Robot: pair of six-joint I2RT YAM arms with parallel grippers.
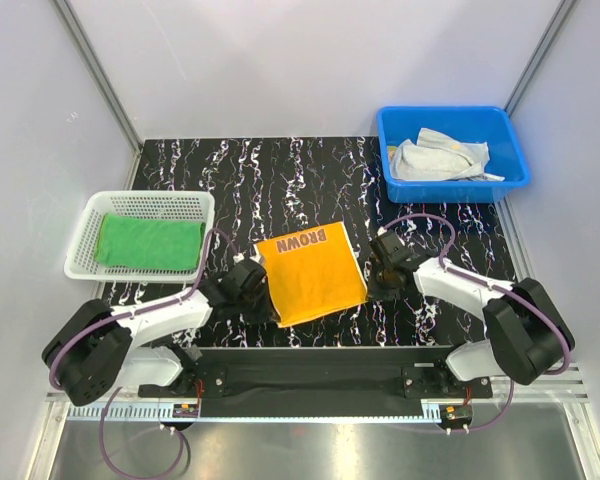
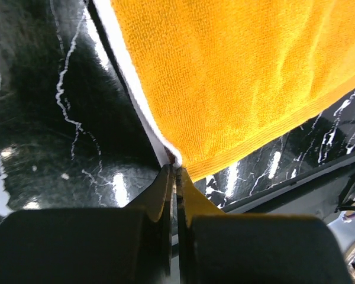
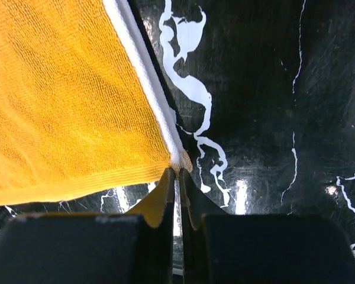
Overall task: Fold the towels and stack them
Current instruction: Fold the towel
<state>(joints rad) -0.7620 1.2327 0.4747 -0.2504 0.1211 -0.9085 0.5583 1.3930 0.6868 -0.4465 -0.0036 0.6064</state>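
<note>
— Two tools, both pinched shut: the left tool (image 2: 176,168) nips one corner of the orange-yellow towel (image 1: 312,272), and the right tool (image 3: 177,171) nips another, at its white border.
— Where's the towel?
— Centre of the top view, spread between them over the worktop (image 1: 280,180). "BROWN" reads upside down near its upper edge. Whether it touches the surface, I cannot tell.
— Farther out?
— Green towel (image 1: 148,242) in the white basket (image 1: 80,255), left. Crumpled pale cloths (image 1: 440,158) in the blue bin (image 1: 450,186), upper right, their patterns unclear.
</note>
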